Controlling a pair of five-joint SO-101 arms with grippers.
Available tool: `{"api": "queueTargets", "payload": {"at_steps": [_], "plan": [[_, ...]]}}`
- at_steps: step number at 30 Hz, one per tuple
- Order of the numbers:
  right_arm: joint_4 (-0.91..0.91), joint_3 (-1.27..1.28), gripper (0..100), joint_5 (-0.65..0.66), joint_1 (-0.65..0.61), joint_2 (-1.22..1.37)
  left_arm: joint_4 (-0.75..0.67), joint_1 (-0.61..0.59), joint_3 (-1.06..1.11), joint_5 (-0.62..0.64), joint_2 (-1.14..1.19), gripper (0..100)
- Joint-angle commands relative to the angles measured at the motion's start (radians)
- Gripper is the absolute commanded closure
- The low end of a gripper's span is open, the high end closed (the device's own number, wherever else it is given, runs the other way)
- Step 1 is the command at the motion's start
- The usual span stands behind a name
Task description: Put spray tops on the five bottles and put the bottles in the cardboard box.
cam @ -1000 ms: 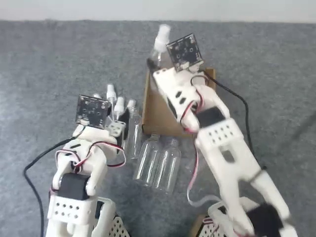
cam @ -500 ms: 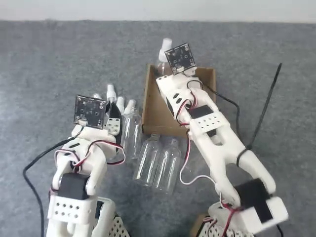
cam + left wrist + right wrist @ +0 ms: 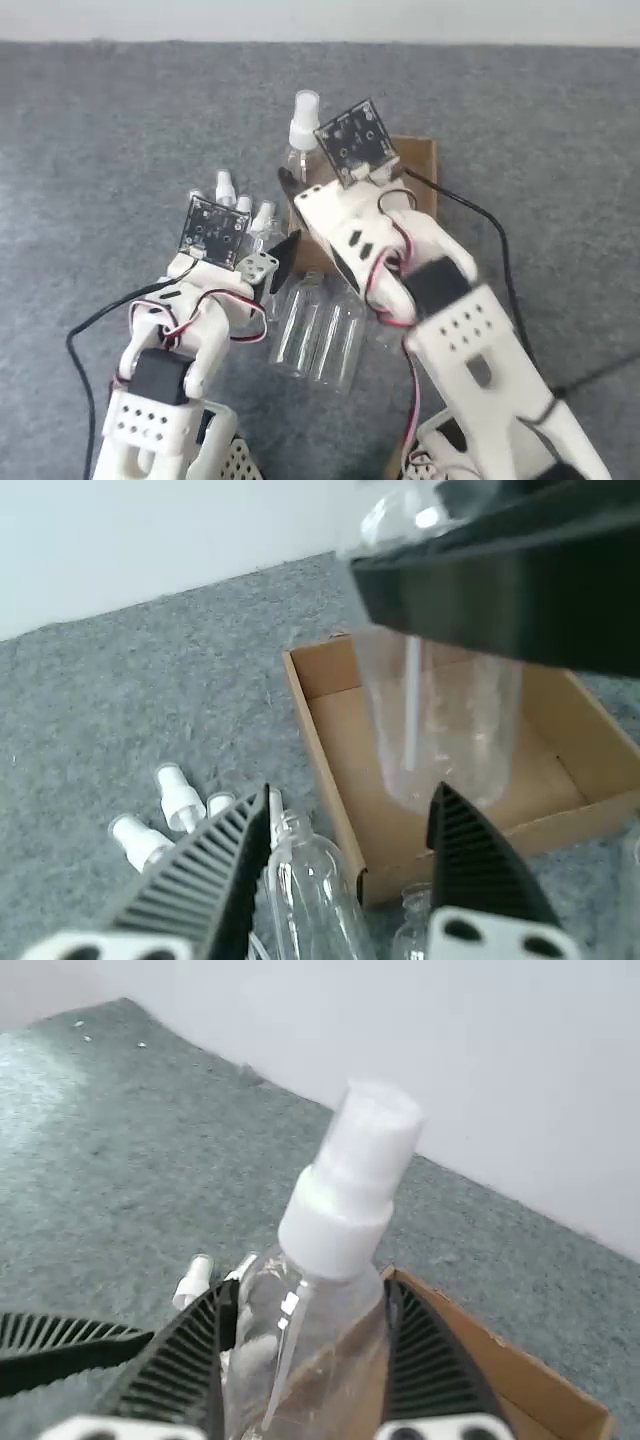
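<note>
My right gripper (image 3: 300, 188) is shut on a clear bottle (image 3: 298, 140) with a white spray top, held upright over the left wall of the cardboard box (image 3: 418, 165). The right wrist view shows that bottle (image 3: 345, 1220) between the gripper's (image 3: 310, 1295) fingers. My left gripper (image 3: 275, 262) stands open just left of the box, with nothing in it. In the left wrist view the open gripper (image 3: 350, 800) faces the box (image 3: 335, 710) and the held bottle (image 3: 440, 720). Two uncapped bottles (image 3: 320, 335) lie in front of the box. A third bottle (image 3: 310, 880) lies under the left gripper.
Loose white spray tops (image 3: 226, 187) lie on the grey carpet left of the box, also seen as spray tops (image 3: 170, 798) from the left wrist. Cables trail right of the right arm. Bare carpet stretches to the far left and far right.
The right arm has swung the capped bottle left, from over the box's back edge to its left wall. The left gripper has moved right, toward the box.
</note>
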Motion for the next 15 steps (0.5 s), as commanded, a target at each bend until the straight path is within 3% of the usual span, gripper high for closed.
{"api": "queueTargets", "payload": {"at_steps": [1, 8, 15], "plan": [[0.082, -0.077, 99.3, -0.009, -0.047, -0.091, -0.029, 0.006, -0.012, -0.009, 0.002, 76], [0.077, -0.040, 99.3, -0.011, -0.071, -0.099, -0.025, 0.008, -0.012, -0.011, 0.000, 76], [-0.102, 0.071, 99.3, -0.011, -0.073, -0.097, 0.044, 0.048, -0.044, -0.011, -0.002, 76]]}}
